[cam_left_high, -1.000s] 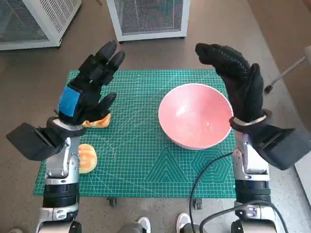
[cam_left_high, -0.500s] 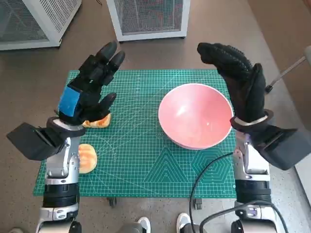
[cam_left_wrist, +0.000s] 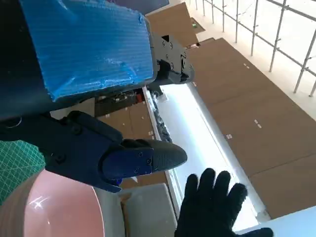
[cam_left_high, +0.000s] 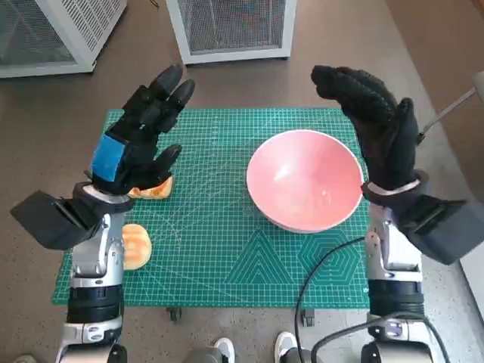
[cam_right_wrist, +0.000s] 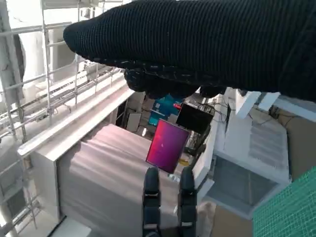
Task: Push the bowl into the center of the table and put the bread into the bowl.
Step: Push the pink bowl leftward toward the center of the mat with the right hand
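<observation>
Bowl [cam_left_high: 304, 180], round glossy pink, bread [cam_left_high: 135, 246], seemingly ridged

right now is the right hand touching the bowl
No. In the head view the right hand overlaps the pink bowl's far right rim, but it looks raised; no view shows contact.

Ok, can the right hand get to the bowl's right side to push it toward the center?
Probably yes. The right hand hangs open above the pink bowl's right rim, holding nothing, and nothing lies between them on the green mat.
</observation>
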### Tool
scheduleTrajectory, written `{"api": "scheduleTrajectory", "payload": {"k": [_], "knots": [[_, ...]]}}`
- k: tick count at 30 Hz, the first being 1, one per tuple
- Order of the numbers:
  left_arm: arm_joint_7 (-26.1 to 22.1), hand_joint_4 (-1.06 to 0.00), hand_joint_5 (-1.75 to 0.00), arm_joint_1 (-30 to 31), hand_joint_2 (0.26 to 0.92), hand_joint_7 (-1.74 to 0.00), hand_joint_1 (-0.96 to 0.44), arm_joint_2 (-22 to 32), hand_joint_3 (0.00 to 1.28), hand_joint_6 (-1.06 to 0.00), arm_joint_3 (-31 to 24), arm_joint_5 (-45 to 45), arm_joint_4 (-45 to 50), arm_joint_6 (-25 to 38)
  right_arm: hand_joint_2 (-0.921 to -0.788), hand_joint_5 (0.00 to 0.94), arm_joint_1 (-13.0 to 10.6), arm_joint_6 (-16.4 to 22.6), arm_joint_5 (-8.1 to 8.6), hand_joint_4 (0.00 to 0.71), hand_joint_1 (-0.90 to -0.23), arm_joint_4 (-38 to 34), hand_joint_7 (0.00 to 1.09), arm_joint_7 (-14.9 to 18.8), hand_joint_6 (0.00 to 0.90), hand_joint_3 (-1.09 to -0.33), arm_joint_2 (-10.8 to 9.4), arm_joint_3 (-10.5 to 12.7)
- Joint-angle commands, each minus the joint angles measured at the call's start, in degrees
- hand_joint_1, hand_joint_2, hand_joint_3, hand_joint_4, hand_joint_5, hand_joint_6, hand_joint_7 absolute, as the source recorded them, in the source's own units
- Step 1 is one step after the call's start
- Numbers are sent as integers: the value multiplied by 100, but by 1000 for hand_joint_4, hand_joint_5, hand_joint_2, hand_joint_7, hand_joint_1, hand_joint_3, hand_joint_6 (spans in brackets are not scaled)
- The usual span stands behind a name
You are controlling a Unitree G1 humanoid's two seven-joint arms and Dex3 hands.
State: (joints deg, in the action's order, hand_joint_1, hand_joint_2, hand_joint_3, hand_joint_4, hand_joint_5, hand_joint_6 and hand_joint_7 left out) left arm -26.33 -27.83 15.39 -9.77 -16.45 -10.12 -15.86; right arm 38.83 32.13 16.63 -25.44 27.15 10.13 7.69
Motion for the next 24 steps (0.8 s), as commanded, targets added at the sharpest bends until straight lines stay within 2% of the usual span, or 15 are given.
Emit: {"api": "scheduleTrajectory", "payload": {"k": [1, 3, 8, 12, 17, 19, 24], "knots": [[24, -282, 0, 27, 921, -193, -667, -1, 451, -226, -7, 19, 6, -79, -921, 7, 211, 242, 137, 187, -659, -1114, 454, 216, 14, -756, 336, 385], [33, -281, 0, 28, 921, -194, -664, -3, 451, -225, -6, 33, -1, -95, -921, 7, 321, 352, 145, 187, -658, -1520, 452, 231, 17, -754, 409, 488], [57, -279, 0, 41, 921, -195, -663, -5, 450, -223, -6, 56, -11, -125, -921, 3, 608, 476, 73, 189, -648, -2629, 400, 14, 45, -753, 622, 763], [87, -278, 0, 47, 921, -196, -665, -11, 451, -222, -4, 83, -20, -147, -921, 1, 781, 462, -57, 185, -641, -3307, 383, -341, 48, -755, 748, 883], [111, -277, 0, 34, 921, -198, -677, -18, 454, -220, 0, 113, -63, -186, -921, 0, 918, 496, -216, 154, -606, -3843, 354, -691, 27, -775, 822, 919], [125, -277, 0, 30, 921, -198, -679, -24, 455, -219, 4, 120, -73, -200, -921, 5, 948, 429, -325, 152, -595, -4089, 346, -907, 31, -785, 844, 914], [156, -277, -1, 22, 921, -200, -680, -24, 456, -219, 10, 135, -78, -218, -921, 5, 972, 173, -482, 144, -569, -4518, 331, -1209, 39, -803, 837, 911]]}}
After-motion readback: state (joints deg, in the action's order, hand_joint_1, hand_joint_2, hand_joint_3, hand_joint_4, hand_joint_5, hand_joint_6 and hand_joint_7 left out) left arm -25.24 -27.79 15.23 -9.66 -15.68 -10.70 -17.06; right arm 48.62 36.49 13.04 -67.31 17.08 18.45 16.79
